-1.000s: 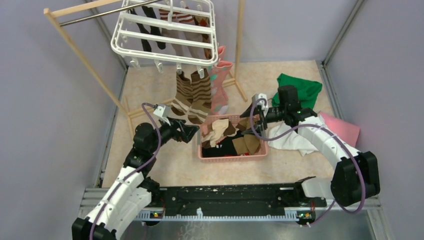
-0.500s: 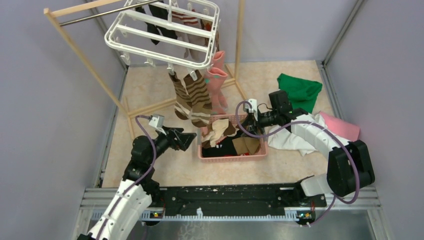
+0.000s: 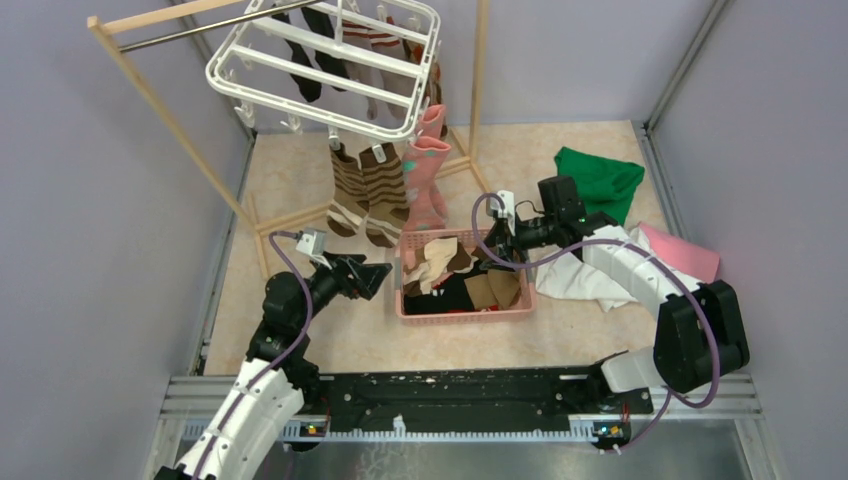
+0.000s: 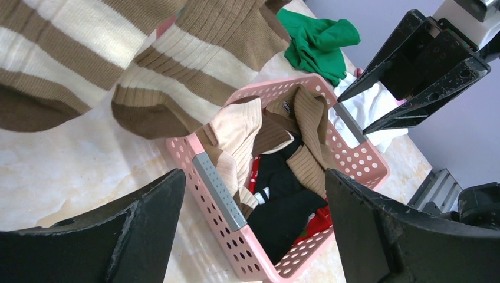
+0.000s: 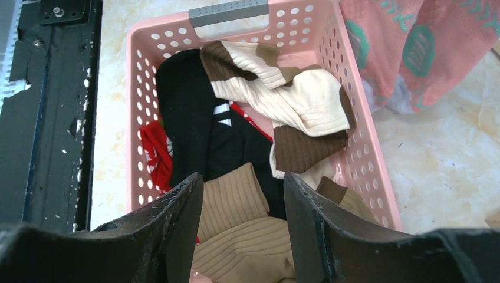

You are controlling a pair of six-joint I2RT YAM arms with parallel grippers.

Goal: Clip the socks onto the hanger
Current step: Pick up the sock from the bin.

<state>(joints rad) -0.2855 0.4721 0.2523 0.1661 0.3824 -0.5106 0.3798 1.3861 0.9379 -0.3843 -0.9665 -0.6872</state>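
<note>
The white hanger [image 3: 330, 60] hangs tilted from the rack's rod. Brown-cream striped socks [image 3: 368, 195], pink-teal socks [image 3: 425, 180] and black socks [image 3: 310, 55] are clipped to it. More socks lie in the pink basket [image 3: 412, 305]: a cream-brown one [image 5: 289, 100], a black one [image 5: 188, 118] and a tan ribbed one [image 5: 236, 203]. My left gripper [image 4: 253, 177] is wide open and empty, just left of the basket and below the striped socks [image 4: 171, 76]. My right gripper [image 5: 243, 180] hovers over the basket's right end, its jaws partly apart with the tan sock below them.
The wooden rack [image 3: 170, 110] stands at the back left. A green cloth [image 3: 600, 180], a white cloth [image 3: 590, 275] and a pink cloth [image 3: 685, 255] lie to the right of the basket. A black rail [image 3: 450, 390] runs along the near edge.
The hanger has swung left with its socks. My left arm has drawn back a little. The right gripper has moved down over the basket, and its jaws have narrowed.
</note>
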